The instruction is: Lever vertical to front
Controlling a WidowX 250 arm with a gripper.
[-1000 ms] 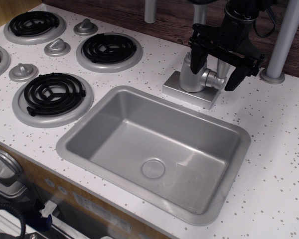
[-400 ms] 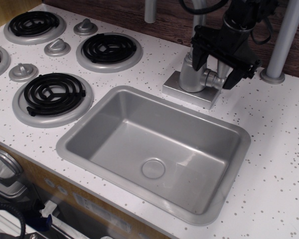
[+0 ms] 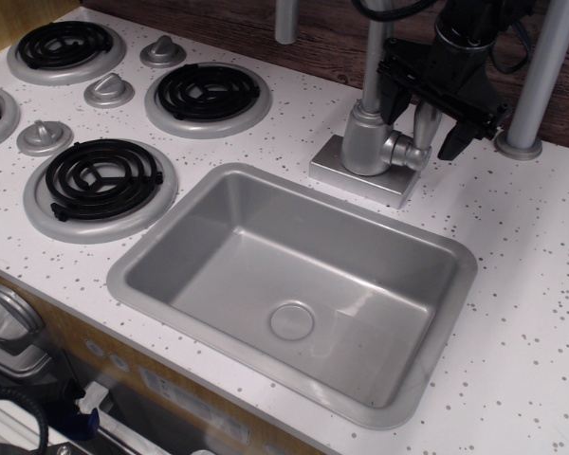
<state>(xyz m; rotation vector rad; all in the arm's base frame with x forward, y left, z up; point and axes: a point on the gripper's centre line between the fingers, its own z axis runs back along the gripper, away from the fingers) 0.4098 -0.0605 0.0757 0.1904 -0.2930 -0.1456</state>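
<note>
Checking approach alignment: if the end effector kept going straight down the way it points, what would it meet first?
Probably the lever, which stands upright between the open fingers of the end effector. Below that comes the pivot on the faucet. Depth is hard to judge from this single view.

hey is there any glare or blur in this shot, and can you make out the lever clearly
In the observation.image view: soft glare streaks on the sink floor near the drain; focus is fairly sharp across the counter; the lever stands upright between the dark gripper fingers, its top part hidden, and the gripper's black surfaces lose detail in shadow.
</note>
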